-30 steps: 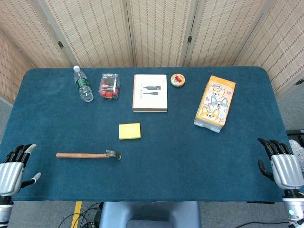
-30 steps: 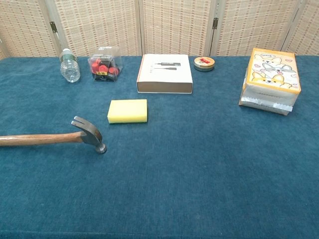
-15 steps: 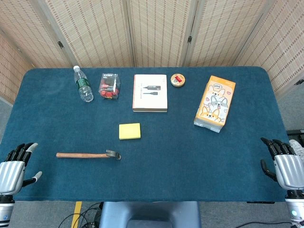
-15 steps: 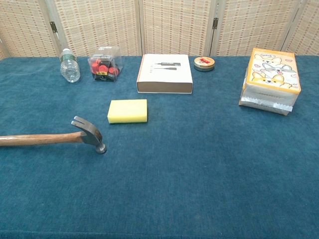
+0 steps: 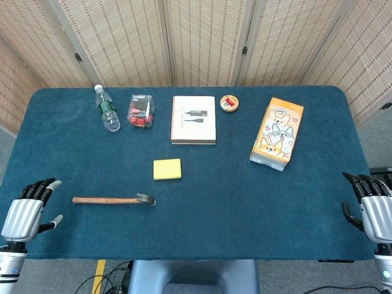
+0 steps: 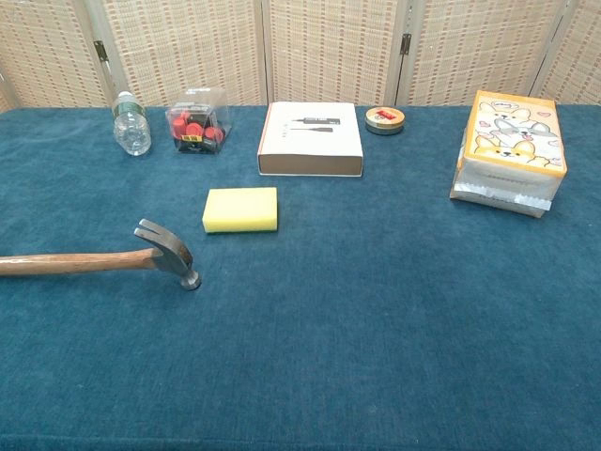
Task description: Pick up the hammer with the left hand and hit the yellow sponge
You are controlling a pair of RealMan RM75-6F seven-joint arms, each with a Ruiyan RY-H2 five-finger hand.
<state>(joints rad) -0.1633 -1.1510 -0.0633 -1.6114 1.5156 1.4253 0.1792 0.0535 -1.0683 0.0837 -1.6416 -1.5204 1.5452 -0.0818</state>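
Hammer: we see the hammer (image 5: 114,199) lying flat on the blue tabletop (image 5: 245,202), lower left of the head view, wooden handle pointing toward the left edge, metal head at its right end. In the chest view the handle runs off the left edge of the frame.
Yellow sponge: the yellow sponge (image 5: 167,169) sits flat just above and right of the hammer head, near it but not touching.
Left hand: we find the left hand (image 5: 26,212) at the lower left corner of the head view, over the tabletop's edge, left of the handle's end and apart from it. Its fingers (image 5: 40,189) are spread and hold nothing.
Right hand: the right hand (image 5: 375,210) is at the lower right corner, over the tabletop's right edge, fingers apart and empty.
Back row: across the upper part of the frame we have a water bottle (image 5: 107,108) lying on its side, a clear box of red pieces (image 5: 141,112), a white box (image 5: 193,119) and a small round tin (image 5: 229,103).
Right side: an orange cartoon-printed box (image 5: 277,133) rests at the upper right.
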